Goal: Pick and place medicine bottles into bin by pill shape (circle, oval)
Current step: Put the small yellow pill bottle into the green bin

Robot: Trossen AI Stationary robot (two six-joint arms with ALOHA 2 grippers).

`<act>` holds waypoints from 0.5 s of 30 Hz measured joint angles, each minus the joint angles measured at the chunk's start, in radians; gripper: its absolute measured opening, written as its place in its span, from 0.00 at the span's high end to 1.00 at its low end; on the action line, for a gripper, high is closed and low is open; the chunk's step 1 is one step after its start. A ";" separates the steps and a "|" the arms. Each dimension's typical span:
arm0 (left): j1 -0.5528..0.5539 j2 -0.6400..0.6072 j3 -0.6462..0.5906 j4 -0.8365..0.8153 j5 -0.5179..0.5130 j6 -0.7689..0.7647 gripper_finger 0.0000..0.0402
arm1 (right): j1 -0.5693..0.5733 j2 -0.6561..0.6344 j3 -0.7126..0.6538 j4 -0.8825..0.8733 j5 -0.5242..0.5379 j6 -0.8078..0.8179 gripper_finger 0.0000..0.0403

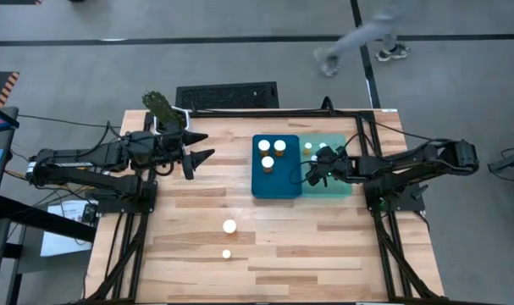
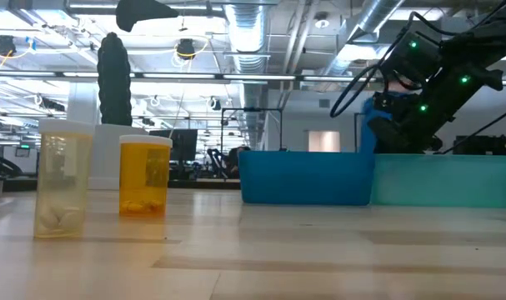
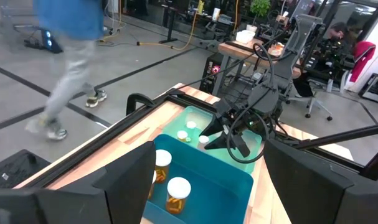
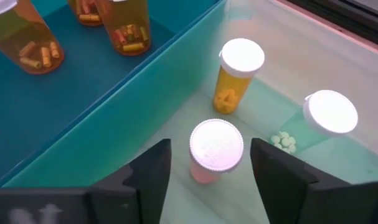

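The right claw (image 4: 210,163) hangs over the teal bin (image 1: 341,188) right of centre, fingers parted astride a bottle (image 4: 215,149) standing inside: a drop-off, I'd judge. Next, fetching the two bottles (image 1: 229,227) lower-centre on the worktop (image 1: 324,254).

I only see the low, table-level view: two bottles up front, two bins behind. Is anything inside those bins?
Observer: Yes, the dark blue bin holds three upright bottles.
Operator: And the pale one?
Observer: The pale green bin holds three too. The right end effector stands open around a pink-tinted bottle there.
Operator: The other arm?
Observer: The left end effector is open and empty, above the table, left of the blue bin.
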 joint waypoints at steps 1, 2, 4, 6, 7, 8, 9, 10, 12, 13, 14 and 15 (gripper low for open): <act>0.000 0.000 0.000 0.000 0.000 0.000 0.28 | 0.000 0.000 0.000 0.000 -0.001 0.000 0.42; 0.000 0.000 0.000 0.000 0.000 0.000 0.28 | 0.000 0.000 0.000 0.000 -0.004 0.000 0.40; 0.000 0.000 0.000 0.000 0.000 0.000 0.28 | 0.000 0.000 0.000 0.000 -0.014 0.000 0.39; 0.000 0.000 0.000 0.000 0.000 0.000 0.28 | 0.000 0.000 0.000 0.000 -0.017 0.000 0.38; 0.000 0.000 0.000 0.000 0.000 0.000 0.28 | 0.000 0.000 0.000 0.000 -0.018 0.000 0.38; 0.000 0.000 0.000 0.000 0.000 0.000 0.28 | 0.000 0.000 0.000 0.000 -0.017 0.000 0.38; 0.000 0.000 0.000 0.000 0.000 0.000 0.28 | 0.000 0.000 0.001 -0.001 -0.018 0.000 0.38; 0.000 0.000 0.000 0.000 0.000 0.000 0.28 | 0.000 0.000 0.004 -0.002 -0.018 -0.001 0.38; 0.000 0.000 0.000 0.000 0.000 0.000 0.28 | 0.000 0.000 0.015 -0.001 -0.017 -0.016 0.38; 0.000 0.000 0.000 0.000 0.000 0.000 0.28 | 0.000 0.000 0.021 0.001 -0.017 -0.021 0.38; 0.000 0.000 0.000 0.000 0.000 0.000 0.28 | 0.000 0.000 0.027 0.000 -0.017 -0.027 0.38; 0.000 0.000 0.000 0.000 0.000 0.000 0.28 | 0.000 0.000 0.034 -0.005 -0.017 -0.038 0.38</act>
